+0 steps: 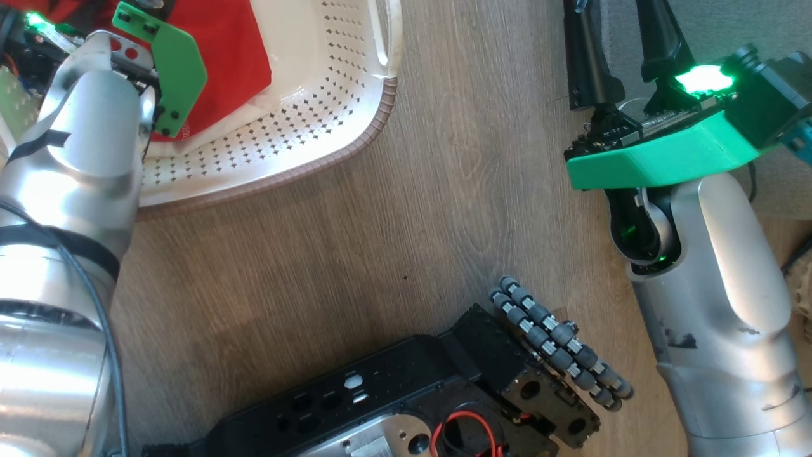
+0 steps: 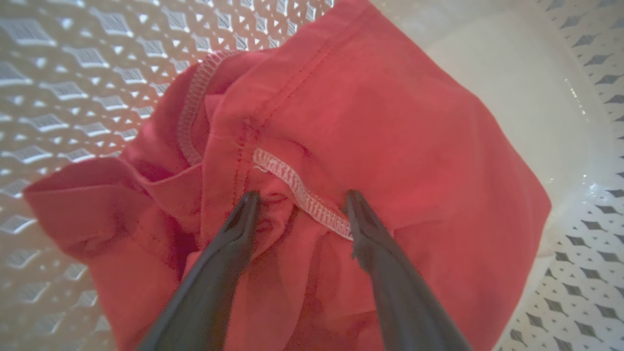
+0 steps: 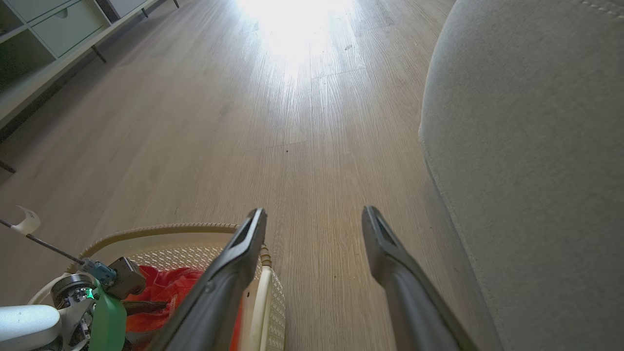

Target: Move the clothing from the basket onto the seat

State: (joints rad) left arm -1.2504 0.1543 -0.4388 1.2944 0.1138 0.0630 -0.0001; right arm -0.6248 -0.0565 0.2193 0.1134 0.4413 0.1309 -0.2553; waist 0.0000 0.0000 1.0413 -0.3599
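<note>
The red clothing [image 1: 228, 57] lies crumpled in the cream perforated basket [image 1: 330, 146] at the upper left. My left arm reaches down into the basket. In the left wrist view my left gripper [image 2: 302, 204] is open, both tips pressed into the clothing [image 2: 390, 122] on either side of a fold with white stitching; the basket wall [image 2: 58, 73] surrounds it. My right gripper [image 3: 314, 217] hangs open and holds nothing above the wooden floor, between the basket rim [image 3: 161, 229] and the grey seat [image 3: 536, 146]. The seat [image 1: 717, 25] shows at the head view's top right.
My black base with its roller wheel [image 1: 558, 343] sits at the bottom of the head view. Bare wooden floor [image 1: 380, 254] separates the basket from the seat. A low pale cabinet with drawers [image 3: 58, 24] stands far off on the left.
</note>
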